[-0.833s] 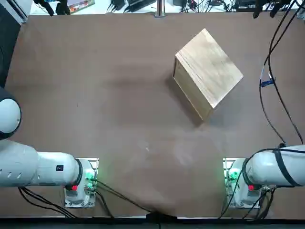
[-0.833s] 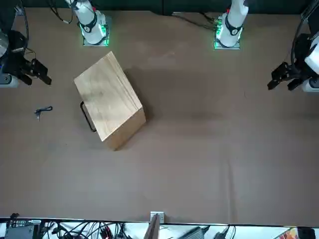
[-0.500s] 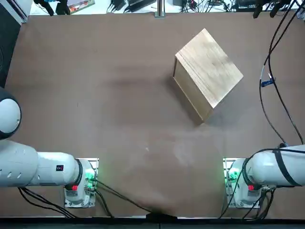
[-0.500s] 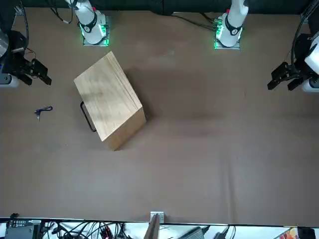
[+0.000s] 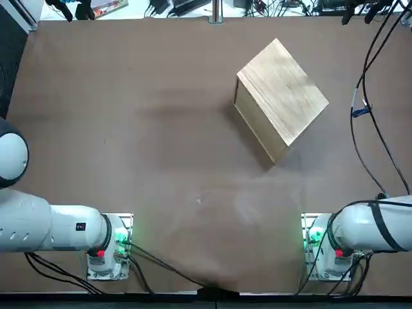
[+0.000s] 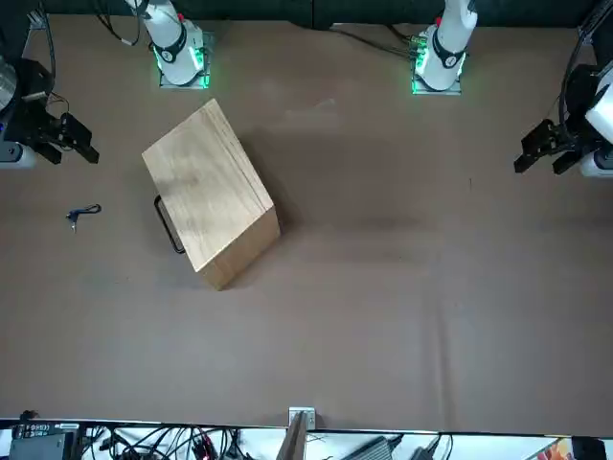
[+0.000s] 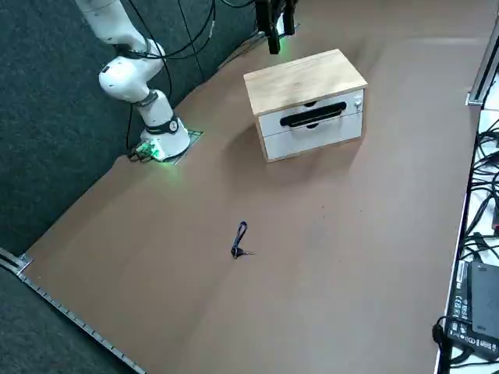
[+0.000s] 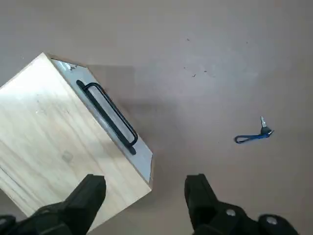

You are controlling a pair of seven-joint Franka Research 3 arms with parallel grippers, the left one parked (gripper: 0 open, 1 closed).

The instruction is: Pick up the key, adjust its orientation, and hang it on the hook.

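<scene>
Brown, smooth-surfaced desk (image 6: 383, 335), broad, with black cables and equipment (image 7: 478, 300) beyond its far edge and a dark green-grey partition (image 7: 62, 117) on the robot's side.

Item: one pale wooden box (image 5: 282, 100) with a plain grained top, standing on the desk at an angle, right of the middle and nearer the far edge than the arm bases. White drawer front (image 7: 312, 125) facing the desk's right side; one black bar handle (image 7: 313, 115) across it; one small silver fitting (image 7: 358, 101) close to the upper corner.

Item: one tiny key (image 7: 238, 251) with a dark blue head, a blue loop (image 7: 241, 231) and a short silver metal blade. Lies flat on the desk, between the box and the right edge, well apart from the box and facing its drawer side. Blade points towards the far edge; loop reaches towards the box's side of the desk. Nothing grips it.

Item: one white right arm (image 5: 380, 226), its base at the near edge of the desk, black cables (image 5: 389, 151) running along it and across the overhead view of the key.

Item: one black two-finger right end effector (image 8: 145, 180), raised over the right part of the desk. Fingers spread wide, a broad gap between them, holding nothing. Key and drawer handle both show in its wrist view, untouched.
</scene>
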